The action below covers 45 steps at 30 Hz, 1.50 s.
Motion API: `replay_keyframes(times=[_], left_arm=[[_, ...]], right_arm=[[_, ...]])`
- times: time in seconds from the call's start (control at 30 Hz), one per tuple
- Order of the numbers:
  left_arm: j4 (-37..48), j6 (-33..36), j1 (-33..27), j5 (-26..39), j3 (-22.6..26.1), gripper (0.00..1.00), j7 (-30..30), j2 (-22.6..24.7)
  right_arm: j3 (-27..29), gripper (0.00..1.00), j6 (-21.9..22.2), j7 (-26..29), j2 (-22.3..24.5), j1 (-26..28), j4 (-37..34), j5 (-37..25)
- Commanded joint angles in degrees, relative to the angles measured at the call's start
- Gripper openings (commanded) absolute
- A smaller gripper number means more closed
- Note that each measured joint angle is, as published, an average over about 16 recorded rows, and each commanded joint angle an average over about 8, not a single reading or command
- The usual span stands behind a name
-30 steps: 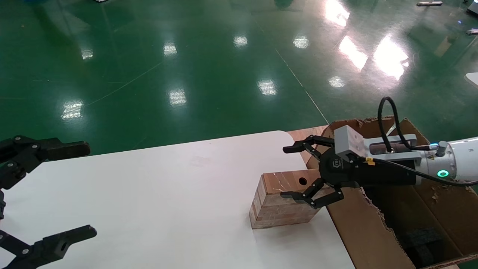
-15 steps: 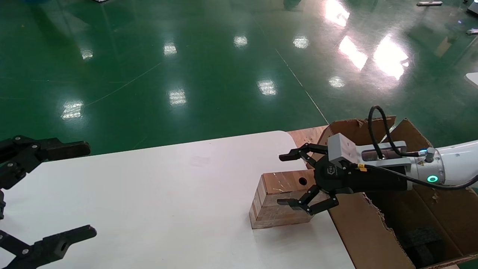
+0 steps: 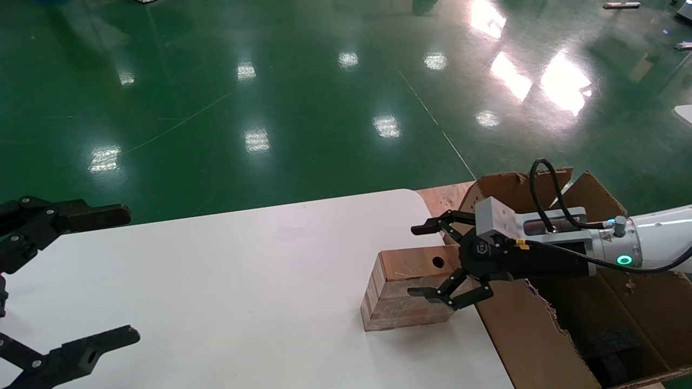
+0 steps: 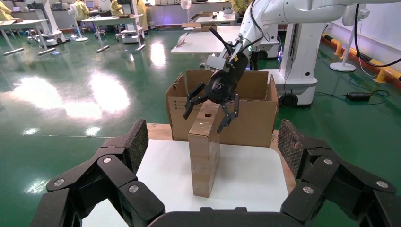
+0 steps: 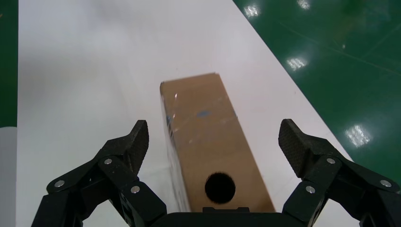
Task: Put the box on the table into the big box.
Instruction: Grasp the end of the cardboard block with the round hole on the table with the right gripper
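Right gripper (image 3: 424, 260) fingers spread, straddling the box (image 3: 405, 294), not touching

The box (image 3: 406, 292) is set on the table (image 3: 243, 281) near its right edge. The big box (image 3: 567, 313) is placed just right of the table. The right gripper (image 3: 432, 262) is held over the box's right end; the left gripper (image 3: 65, 281) is parked at the table's left.

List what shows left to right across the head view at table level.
Left tool, open and parked → bare stretch of the white table → small box with the hole → right tool, open around its end → big carton.
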Motion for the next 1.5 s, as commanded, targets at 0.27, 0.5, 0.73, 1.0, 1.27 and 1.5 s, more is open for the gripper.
replay_keyframes(times=[0.27, 0.5, 0.73, 1.0, 1.27, 1.5], left_arm=[[0.0, -0.02, -0.01, -0.02, 0.04, 1.0, 0.02, -0.01], [0.0, -0.03, -0.01, -0.04, 0.06, 1.0, 0.03, -0.03], [0.0, -0.04, -0.02, -0.06, 0.09, 1.0, 0.05, -0.04], [0.0, -0.06, -0.02, -0.08, 0.11, 1.0, 0.06, -0.05], [0.02, -0.08, -0.01, -0.1, 0.11, 1.0, 0.07, -0.06], [0.02, -0.08, -0.01, -0.1, 0.12, 0.48, 0.07, -0.06]], right_arm=[[-2.77, 1.0, -0.06, -0.69, 0.83, 0.02, -0.39, 1.95], [-4.8, 1.0, 0.12, -1.26, 0.9, 1.37, -1.15, 2.54], [-6.71, 1.0, 0.12, -2.17, 0.73, 2.73, -2.48, 2.64], [-8.59, 1.0, 0.1, -2.92, 0.59, 3.63, -3.27, 3.23], [-9.31, 0.78, 0.13, -3.14, 0.54, 3.98, -3.53, 3.49], [-9.1, 0.0, 0.13, -3.09, 0.53, 3.96, -3.45, 3.46]])
